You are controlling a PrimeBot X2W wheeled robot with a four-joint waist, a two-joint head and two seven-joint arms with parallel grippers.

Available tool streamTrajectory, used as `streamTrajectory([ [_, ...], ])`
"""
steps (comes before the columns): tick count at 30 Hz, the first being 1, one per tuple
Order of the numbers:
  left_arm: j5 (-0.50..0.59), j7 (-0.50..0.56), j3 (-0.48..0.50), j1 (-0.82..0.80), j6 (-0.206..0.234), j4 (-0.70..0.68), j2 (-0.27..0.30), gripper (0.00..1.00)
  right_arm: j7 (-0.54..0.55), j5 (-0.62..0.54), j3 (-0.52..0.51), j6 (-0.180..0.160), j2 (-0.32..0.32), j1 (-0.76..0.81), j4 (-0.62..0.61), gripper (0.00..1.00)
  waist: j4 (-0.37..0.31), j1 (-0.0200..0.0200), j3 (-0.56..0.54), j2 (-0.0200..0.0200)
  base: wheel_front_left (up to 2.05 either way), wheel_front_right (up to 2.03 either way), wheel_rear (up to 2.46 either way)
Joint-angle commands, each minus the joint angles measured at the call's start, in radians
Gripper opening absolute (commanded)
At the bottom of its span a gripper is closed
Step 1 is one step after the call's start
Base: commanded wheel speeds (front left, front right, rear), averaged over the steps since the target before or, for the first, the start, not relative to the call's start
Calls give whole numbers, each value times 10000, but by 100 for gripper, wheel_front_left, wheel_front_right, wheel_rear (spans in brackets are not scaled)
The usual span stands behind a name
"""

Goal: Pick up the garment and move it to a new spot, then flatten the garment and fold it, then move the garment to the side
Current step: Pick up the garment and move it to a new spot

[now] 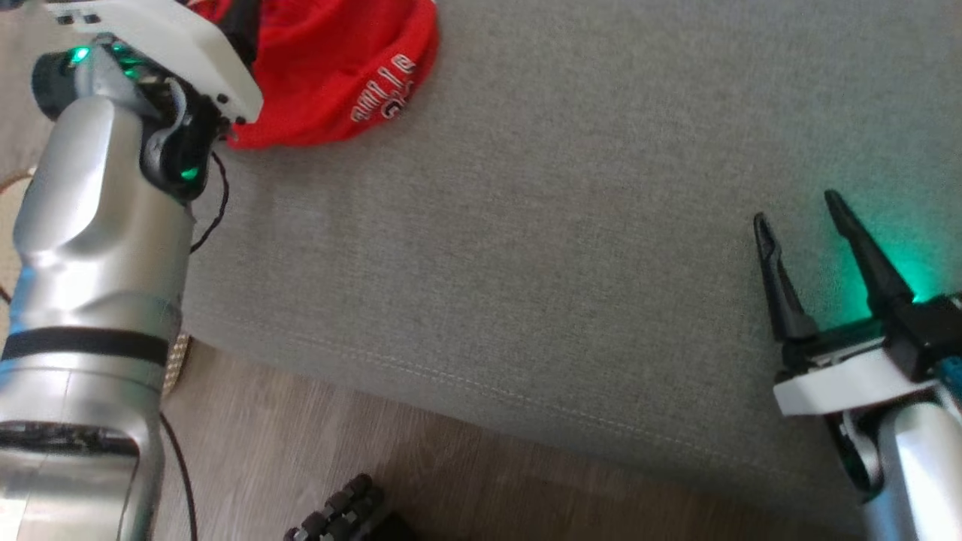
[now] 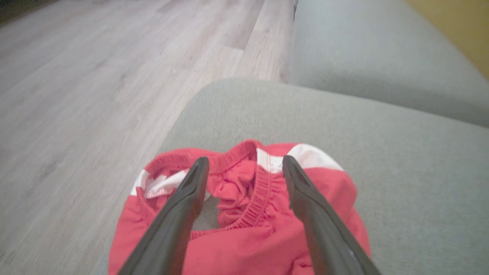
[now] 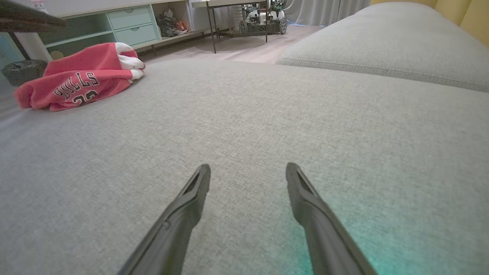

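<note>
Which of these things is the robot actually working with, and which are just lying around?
For the job:
red garment
left gripper, open over it
right gripper, open
grey sofa underneath

Just lying about:
drawers
wheeled cart
wooden floor

Head view: steep down onto cushion (image 1: 526, 263). Left wrist: close above garment (image 2: 244, 236). Right wrist: low, garment distant.

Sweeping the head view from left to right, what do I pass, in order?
The robot's left forearm → red garment → bare stretch of the grey sofa cushion → right pincer, its fingers apart.
</note>
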Motion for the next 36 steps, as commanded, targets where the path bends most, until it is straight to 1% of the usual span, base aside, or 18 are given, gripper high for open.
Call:
streamTrajectory([
  [1, -113, 44, 147, -338, 3, -157, 641, 100, -93, -36, 259, -4, -106, -145, -385, 100, -173, -3, 347, 0, 0, 0, 0],
  [7, -1133, 556, -1014, -722, 2, 1090, 871, 100, -93, -57, 508, -4, -311, -488, -531, 100, -409, -3, 865, 0, 0, 0, 0],
  [14, -2025, 551, -1760, -671, 1, 2133, 1140, 100, -93, -35, 715, -4, -339, -773, -689, 100, -802, -3, 1133, 0, 0, 0, 0],
  [17, -2146, 187, -2120, -638, 1, 2251, 1312, 100, -93, -29, 658, -4, -309, -821, -756, 100, -927, -3, 1142, 0, 0, 0, 0],
  [18, -2182, 2, -2219, -627, 1, 2283, 1382, 38, -93, -42, 638, -4, -309, -818, -759, 100, -955, -3, 1128, 0, 0, 0, 0],
  [19, -2256, -218, -2261, -620, 1, 2327, 1434, 0, -93, -52, 634, -4, -307, -814, -746, 100, -986, -3, 1097, 0, 0, 0, 0],
  [23, -2532, -928, -2518, -532, 1, 2445, 1660, 0, -93, -80, 674, -4, -191, -888, -644, 100, -1141, -3, 859, 0, 0, 0, 0],
  [27, -2605, -2001, -2829, -532, 1, 2334, 1920, 0, -93, -73, 841, -4, -2, -983, -522, 100, -1276, -3, 507, 0, 0, 0, 0],
  [30, -2608, -2700, -3129, -545, 1, 2151, 1990, 0, -93, -77, 877, -4, 128, -992, -378, 100, -1305, -3, 196, 0, 0, 0, 0],
  [36, -2309, -3251, -3755, -554, 0, 1642, 2199, 0, -93, 4, 938, -4, 421, -844, -153, 100, -1378, -3, -589, 0, 0, 0, 0],
])
